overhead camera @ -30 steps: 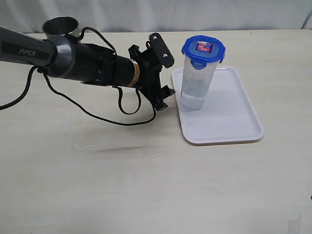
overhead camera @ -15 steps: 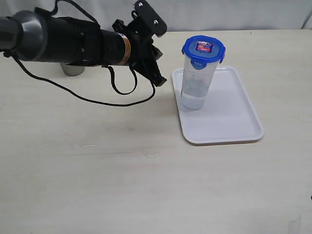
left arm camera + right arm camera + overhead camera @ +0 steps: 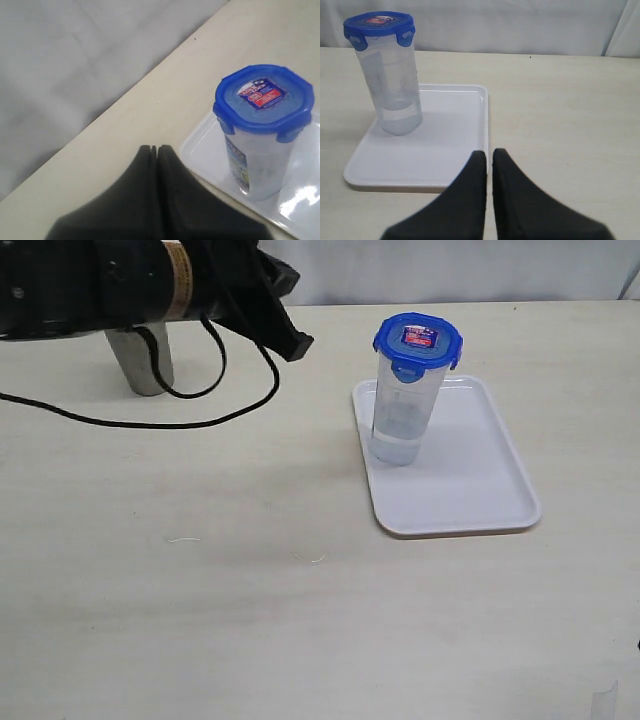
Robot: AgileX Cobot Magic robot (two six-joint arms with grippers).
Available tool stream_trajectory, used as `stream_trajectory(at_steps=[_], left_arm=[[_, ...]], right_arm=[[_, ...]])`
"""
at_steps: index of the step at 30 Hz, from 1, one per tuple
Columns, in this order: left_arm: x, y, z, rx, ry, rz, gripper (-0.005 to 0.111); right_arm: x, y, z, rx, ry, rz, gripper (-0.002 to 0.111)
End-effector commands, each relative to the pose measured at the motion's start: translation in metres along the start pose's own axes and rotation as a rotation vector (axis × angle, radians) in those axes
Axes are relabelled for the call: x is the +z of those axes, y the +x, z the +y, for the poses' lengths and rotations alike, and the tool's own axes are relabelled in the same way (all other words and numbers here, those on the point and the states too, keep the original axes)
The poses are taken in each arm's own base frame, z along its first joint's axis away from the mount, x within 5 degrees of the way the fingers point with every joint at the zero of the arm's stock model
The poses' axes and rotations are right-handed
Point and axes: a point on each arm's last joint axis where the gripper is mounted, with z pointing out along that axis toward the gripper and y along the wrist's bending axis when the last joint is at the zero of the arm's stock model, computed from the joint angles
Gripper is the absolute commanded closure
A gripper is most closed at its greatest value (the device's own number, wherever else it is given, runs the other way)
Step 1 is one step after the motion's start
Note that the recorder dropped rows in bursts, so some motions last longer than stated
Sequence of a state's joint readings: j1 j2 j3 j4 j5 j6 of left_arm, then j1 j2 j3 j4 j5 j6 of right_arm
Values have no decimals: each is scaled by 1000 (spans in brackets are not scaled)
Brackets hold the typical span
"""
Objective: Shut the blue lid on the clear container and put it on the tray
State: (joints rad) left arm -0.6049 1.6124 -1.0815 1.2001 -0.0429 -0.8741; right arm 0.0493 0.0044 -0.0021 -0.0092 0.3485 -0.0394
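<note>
On the tray (image 3: 480,480), in one corner: clear container (image 3: 402,415), upright, capped with the blue lid (image 3: 418,340), flaps down. Well apart from the tray, above the table (image 3: 250,590): left fingers (image 3: 147,165), clenched on nothing. Well away from the tray, on its opposite side: right fingers (image 3: 475,175), likewise pressed together, empty.
</note>
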Motion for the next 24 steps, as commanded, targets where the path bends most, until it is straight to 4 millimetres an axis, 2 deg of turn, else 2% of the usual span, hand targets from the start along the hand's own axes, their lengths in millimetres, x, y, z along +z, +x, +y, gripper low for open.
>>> stream_trajectory(at_steps=[1, 3, 6, 8, 13, 17, 19, 24], left_arm=[[-49, -7, 1, -62, -26, -63, 107], [-68, -6, 0, -63, -32, -86, 107], [-114, -1, -3, -107, -53, -146, 107], [-137, 4, -6, -111, -62, -179, 107], [-205, 32, -16, -111, -119, -289, 107], [-256, 46, -14, -208, -225, -409, 107], [-278, 51, -15, -215, -259, -478, 107], [-304, 60, -14, -280, -307, -558, 107]], right_arm=[[0, 0, 0, -1, 5, -5, 104], [0, 0, 0, -1, 5, -5, 104], [0, 0, 0, -1, 5, -5, 104], [0, 0, 0, -1, 5, -5, 104], [0, 0, 0, -1, 5, -5, 104], [0, 0, 0, -1, 5, -5, 104], [0, 0, 0, -1, 5, -5, 104], [0, 0, 0, -1, 5, -5, 104]])
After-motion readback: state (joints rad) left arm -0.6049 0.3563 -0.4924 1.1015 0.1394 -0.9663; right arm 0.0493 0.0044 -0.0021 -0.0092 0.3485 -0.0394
